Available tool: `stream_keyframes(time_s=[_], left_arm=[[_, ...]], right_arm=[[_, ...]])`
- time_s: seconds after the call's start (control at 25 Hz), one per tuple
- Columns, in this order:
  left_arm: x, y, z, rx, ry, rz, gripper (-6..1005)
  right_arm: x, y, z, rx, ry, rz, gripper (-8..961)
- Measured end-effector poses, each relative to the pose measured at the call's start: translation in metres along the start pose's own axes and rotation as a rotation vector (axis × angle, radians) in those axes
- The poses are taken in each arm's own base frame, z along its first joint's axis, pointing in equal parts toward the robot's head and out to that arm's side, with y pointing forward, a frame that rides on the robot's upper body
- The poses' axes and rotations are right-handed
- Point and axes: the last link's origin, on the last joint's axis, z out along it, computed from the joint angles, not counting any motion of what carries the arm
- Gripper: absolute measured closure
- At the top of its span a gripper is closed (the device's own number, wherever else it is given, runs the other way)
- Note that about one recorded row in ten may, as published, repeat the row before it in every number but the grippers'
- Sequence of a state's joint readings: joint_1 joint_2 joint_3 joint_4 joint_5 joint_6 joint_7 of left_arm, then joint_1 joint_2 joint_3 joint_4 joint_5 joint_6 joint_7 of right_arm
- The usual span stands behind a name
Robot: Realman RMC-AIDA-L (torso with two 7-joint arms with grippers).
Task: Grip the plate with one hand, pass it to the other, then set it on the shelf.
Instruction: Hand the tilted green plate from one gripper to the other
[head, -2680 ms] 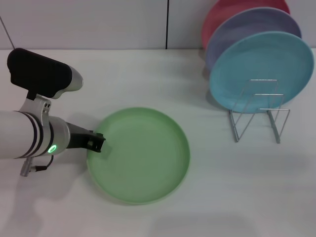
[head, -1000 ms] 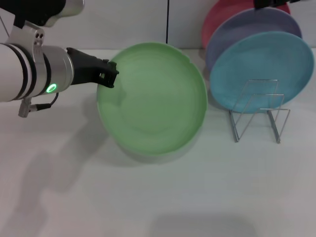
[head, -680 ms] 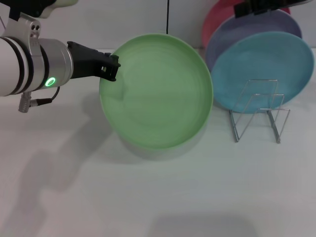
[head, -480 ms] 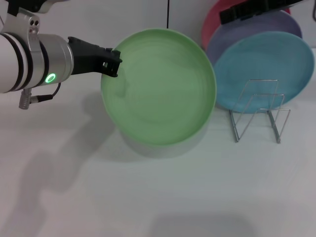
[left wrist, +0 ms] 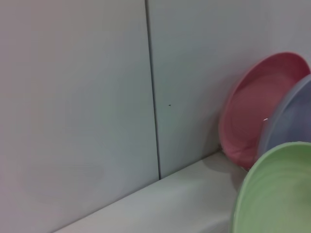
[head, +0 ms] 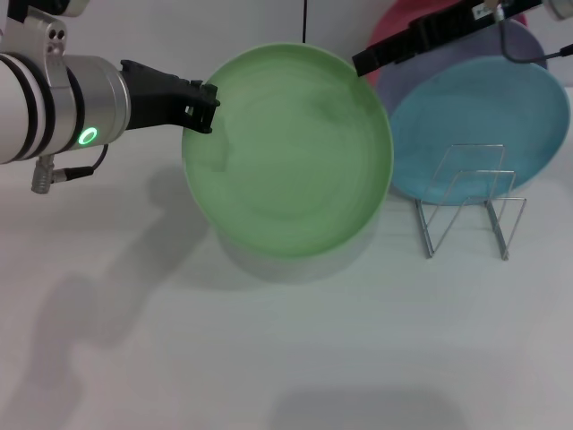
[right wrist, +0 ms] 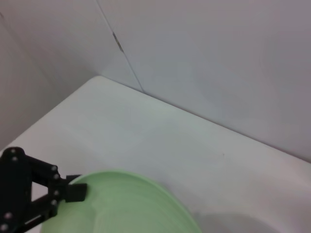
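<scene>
My left gripper [head: 202, 106], on the silver-white arm with the green light, is shut on the left rim of the light green plate [head: 291, 152]. It holds the plate in the air above the table, tilted so its inside faces me. My right gripper [head: 363, 63], slender and black, reaches in from the upper right and ends close to the plate's upper right rim. The plate's edge shows in the left wrist view [left wrist: 277, 189]. The right wrist view shows the plate [right wrist: 126, 204] with the left gripper [right wrist: 68, 193] on its rim. The wire shelf [head: 470, 210] stands at the right.
A turquoise plate [head: 483, 125], a lavender plate [head: 528, 40] and a pink plate [head: 389, 27] stand upright in the shelf's back slots, against the wall. The pink plate [left wrist: 257, 107] also shows in the left wrist view. The shelf's front slots hold nothing. White table below.
My left gripper has lifted the green plate off the table and tilted it up. My right gripper has come in from the upper right towards the plate's rim.
</scene>
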State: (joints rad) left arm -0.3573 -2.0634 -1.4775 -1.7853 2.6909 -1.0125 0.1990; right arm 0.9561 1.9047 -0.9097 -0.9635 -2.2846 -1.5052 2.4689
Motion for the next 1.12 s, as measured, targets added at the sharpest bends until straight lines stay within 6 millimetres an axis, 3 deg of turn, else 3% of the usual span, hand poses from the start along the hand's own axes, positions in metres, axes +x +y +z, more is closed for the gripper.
stream_keyframes(time_s=[0.28,0.72,0.88,1.12], left_arm=[[0.000,-0.001,0.000,-0.001,0.003,-0.001,958],[0.002,0.002,-0.001,-0.018,0.011,-0.004,958],[0.002,0.002,0.000,-0.020,0.012,-0.005,958],[0.003,0.003,0.000,-0.022,0.014,-0.005,958]], right_arm=[[0.000,0.004,0.016,0.000,0.018,-0.012,181],[0.000,0.006,0.021,-0.004,0.012,-0.025,187],[0.002,0.005,0.022,-0.004,0.013,-0.027,386],[0.003,0.006,0.022,-0.005,0.016,-0.029,430]])
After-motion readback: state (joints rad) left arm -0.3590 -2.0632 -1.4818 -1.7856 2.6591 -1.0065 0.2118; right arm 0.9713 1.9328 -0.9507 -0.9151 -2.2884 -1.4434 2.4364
